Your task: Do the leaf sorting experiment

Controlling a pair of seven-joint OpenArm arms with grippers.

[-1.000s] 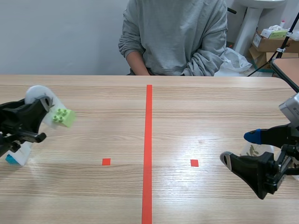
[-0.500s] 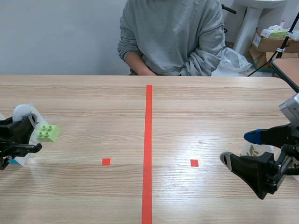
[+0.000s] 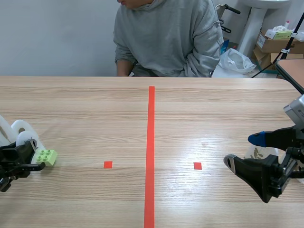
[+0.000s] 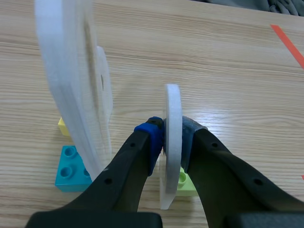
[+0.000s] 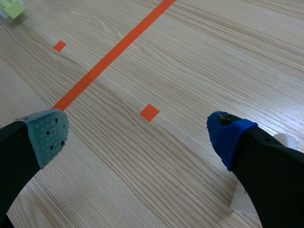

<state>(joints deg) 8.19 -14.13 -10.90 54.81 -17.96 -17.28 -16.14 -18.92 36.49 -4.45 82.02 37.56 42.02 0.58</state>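
Several flat white pieces [image 4: 172, 102], studded lime brick [image 3: 46, 156]

Grey wall [image 3: 57, 33]; wooden table [image 3: 213, 109]; cardboard boxes [image 3: 273, 42] behind.

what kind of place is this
Probably a robotics test lab: a wooden table marked with orange-red tape, the left gripper and right gripper over it, a person seated across, cardboard boxes behind.
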